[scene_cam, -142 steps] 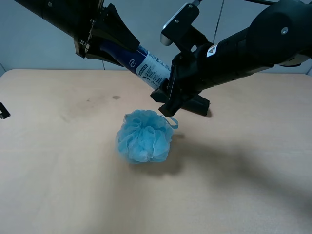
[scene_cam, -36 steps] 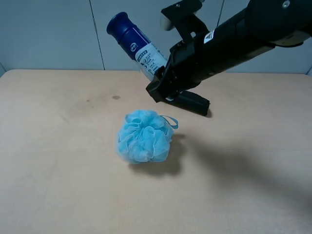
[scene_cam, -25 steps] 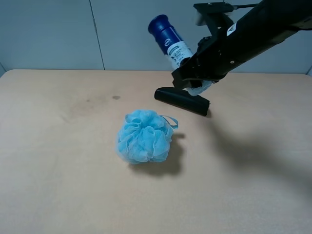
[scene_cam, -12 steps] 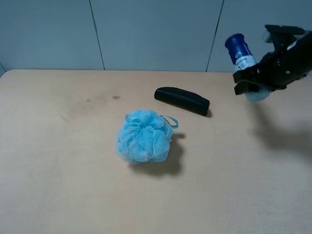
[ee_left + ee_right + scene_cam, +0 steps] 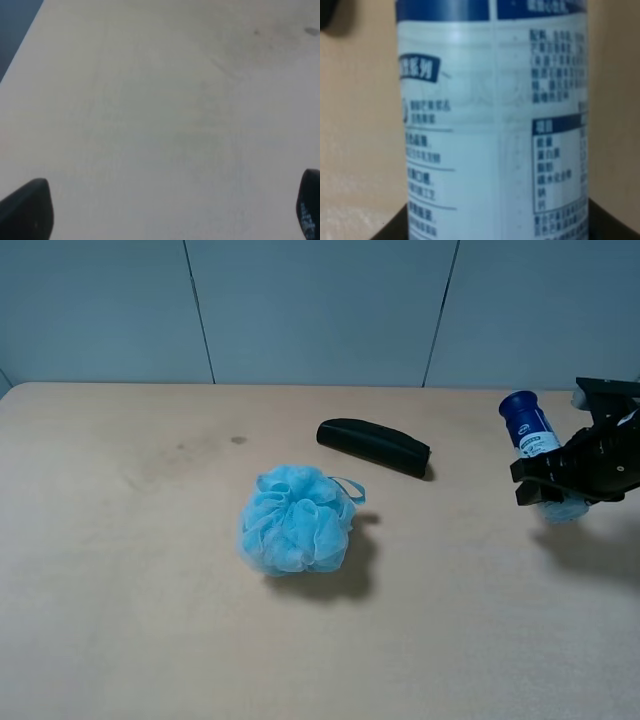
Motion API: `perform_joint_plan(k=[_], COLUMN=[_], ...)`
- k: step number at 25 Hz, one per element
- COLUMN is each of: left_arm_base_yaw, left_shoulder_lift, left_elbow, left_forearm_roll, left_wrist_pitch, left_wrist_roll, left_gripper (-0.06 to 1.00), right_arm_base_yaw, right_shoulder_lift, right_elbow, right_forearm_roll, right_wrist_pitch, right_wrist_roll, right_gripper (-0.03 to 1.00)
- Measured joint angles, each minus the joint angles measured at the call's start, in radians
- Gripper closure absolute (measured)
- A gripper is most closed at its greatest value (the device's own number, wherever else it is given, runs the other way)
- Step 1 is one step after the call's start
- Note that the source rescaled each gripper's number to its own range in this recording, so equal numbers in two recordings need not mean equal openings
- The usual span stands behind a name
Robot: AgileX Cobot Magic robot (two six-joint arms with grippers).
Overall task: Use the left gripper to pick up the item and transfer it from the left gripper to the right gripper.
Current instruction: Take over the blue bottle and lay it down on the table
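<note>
The item, a slim bottle [image 5: 530, 425] with a dark blue cap and white label, is tilted at the far right of the table, low over the surface. My right gripper [image 5: 560, 482] is shut on its lower part. In the right wrist view the label [image 5: 495, 125] fills the frame, with black gripper parts at the lower edge. My left gripper [image 5: 167, 212] is out of the exterior view. Its wrist view shows only two dark fingertips [image 5: 27, 210] set wide apart over bare table, with nothing between them.
A light-blue mesh bath puff [image 5: 296, 519] lies at the table's middle. A long black case [image 5: 373, 446] lies behind it toward the back. The tan table [image 5: 120, 590] ends at a grey wall at the back.
The left gripper let go of the bottle and left the exterior view. My right gripper carried the bottle from above the middle to the far right and down toward the table.
</note>
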Motion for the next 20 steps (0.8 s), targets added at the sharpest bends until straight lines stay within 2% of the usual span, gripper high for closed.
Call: perform_joint_plan(k=[8,15,20], left_arm_base_yaw=[0.0,0.001,0.001], left_shoulder_lift=[0.0,0.0,0.0], left_elbow=[0.0,0.0,0.0], left_forearm_roll=[0.0,0.0,-0.001], left_wrist_pitch=[0.0,-0.001,-0.001], left_wrist_roll=[0.0,-0.001,-0.001], left_gripper=[0.0,0.0,0.0], right_arm_base_yaw=[0.003,0.076,0.084], right_shoulder_lift=[0.0,0.0,0.0], right_elbow=[0.005,0.005,0.029], right_forearm_roll=[0.012,0.038,0.043], right_wrist_pitch=[-0.032,-0.026,-0.03], right_wrist_roll=[0.0,0.0,0.02], right_gripper=[0.96,0.96,0.96])
